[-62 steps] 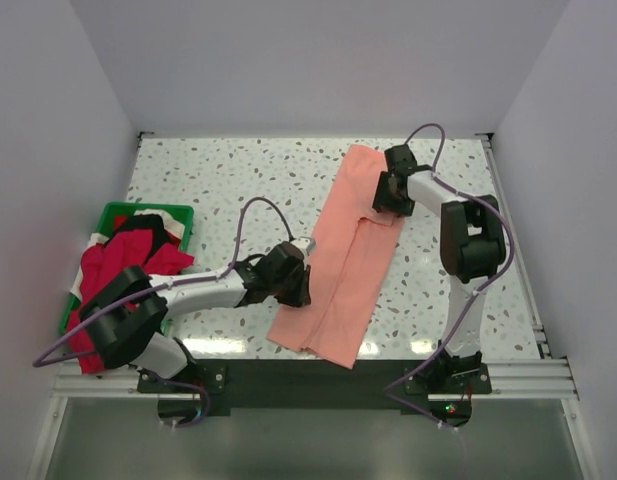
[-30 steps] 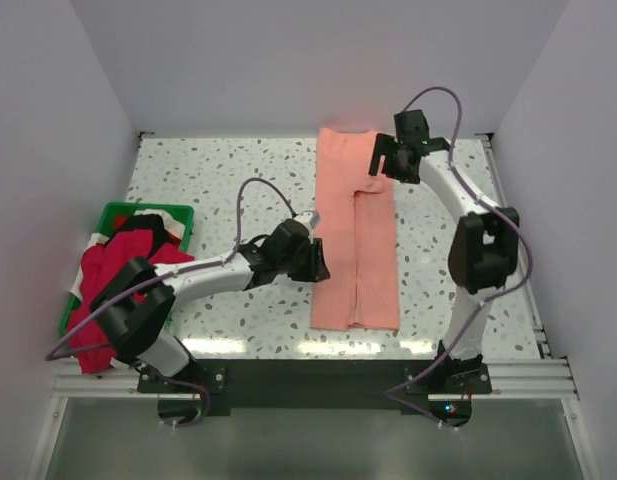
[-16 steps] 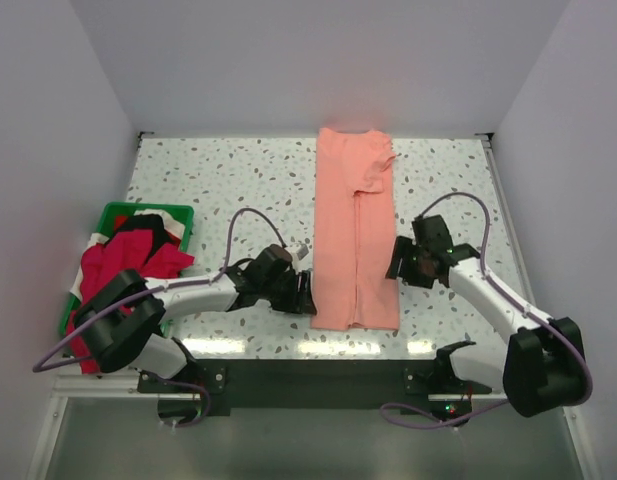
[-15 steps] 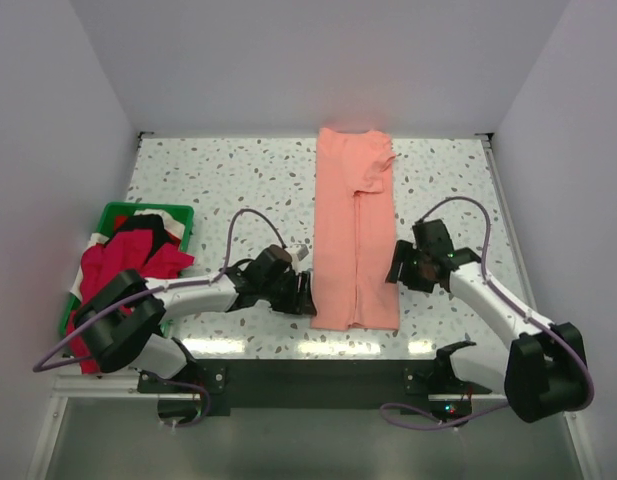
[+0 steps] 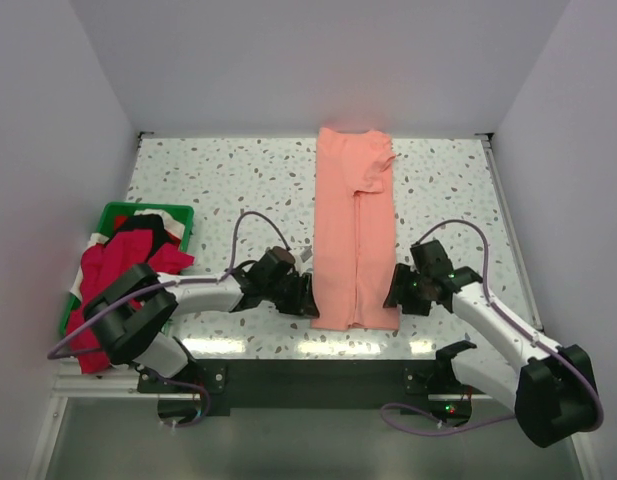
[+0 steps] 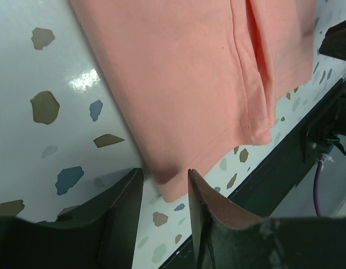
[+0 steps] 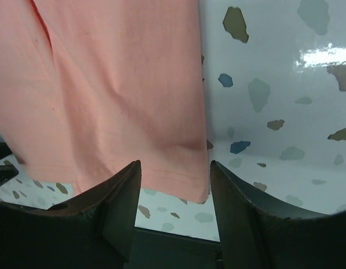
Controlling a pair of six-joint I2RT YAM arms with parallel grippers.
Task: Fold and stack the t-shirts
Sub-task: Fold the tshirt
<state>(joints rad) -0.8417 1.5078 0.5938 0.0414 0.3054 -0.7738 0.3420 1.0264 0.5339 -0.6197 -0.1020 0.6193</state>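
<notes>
The pink shirt (image 5: 355, 230) lies flat on the table (image 5: 218, 180), already folded lengthwise into a long narrow strip with its sleeves tucked in. The step in hand looks like the crosswise fold, bringing the shirt's near hem up toward its collar end.

The left gripper (image 5: 300, 298) sits low at the shirt's near left corner. Its jaws are spread, and the left wrist view shows the corner lying in the gap between them, not pinched. The right gripper (image 5: 396, 293) is at the shirt's near right corner, likewise released, with the hem just inside its jaws.

Next, both grippers probably need to close on their corners at the same time, catching every layer of cloth. They would then lift and carry the hem evenly toward the shirt's far end, so the fold comes out square.

Well to the left of the pink shirt, a red shirt (image 5: 98, 275) and others, black and white, wait in a green bin (image 5: 113, 212).
</notes>
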